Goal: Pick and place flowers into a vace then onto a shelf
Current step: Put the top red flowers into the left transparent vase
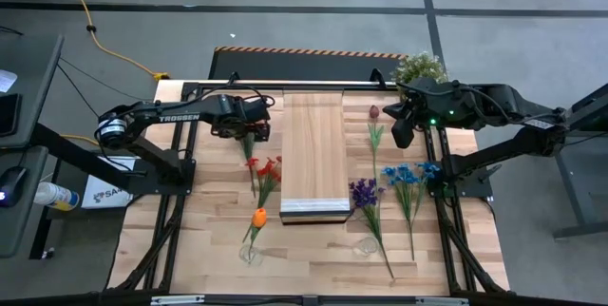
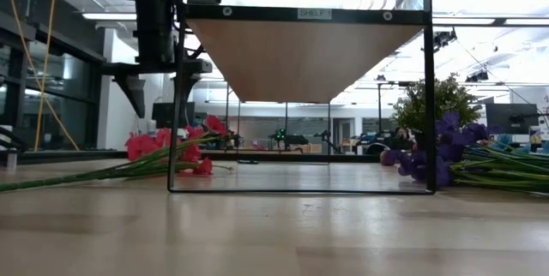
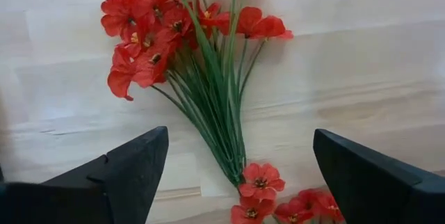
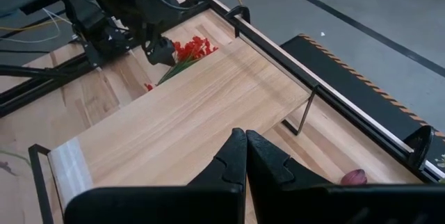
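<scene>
1. Left hand [image 1: 252,133] hovers above the red flowers [image 1: 265,167] on the left side of the table [image 1: 218,249], just beside the shelf [image 1: 315,154]. Fingers spread wide, nothing between them — the wrist view shows the two dark fingers [image 3: 125,175] straddling the green stem bundle from above, so it looks lined up for a grasp on the stems, not the heads.

2. Red flowers lie flat on the table, stems fanned together at one end, heads at the other. Judgement: the stem bunch is the narrow part, easiest to pinch; a few loose red heads sit near the stem end and could get caught.

3. Orange flower [image 1: 258,218] lies nearer the front edge, its stem end by a small clear vase [image 1: 250,254]. A second clear vase [image 1: 365,246] sits right of the shelf, by the purple flowers [image 1: 363,192]. No flower is in a vase yet.

4. Right of the shelf: dark maroon flower [image 1: 374,113], purple flowers, blue flowers [image 1: 408,175], all flat on the table, stems pointing roughly to the front.

5. Right hand [image 1: 403,133] waits above the table's right rear, fingers pressed together and empty — parked clear of the left arm's work, its camera looking across the shelf top.

6. Shelf stands raised on a thin black frame in the table's middle, top bare; potted plant [image 1: 420,66] sits at the rear right corner.

7. Judgement: task is at the start — first pick not yet made.
</scene>
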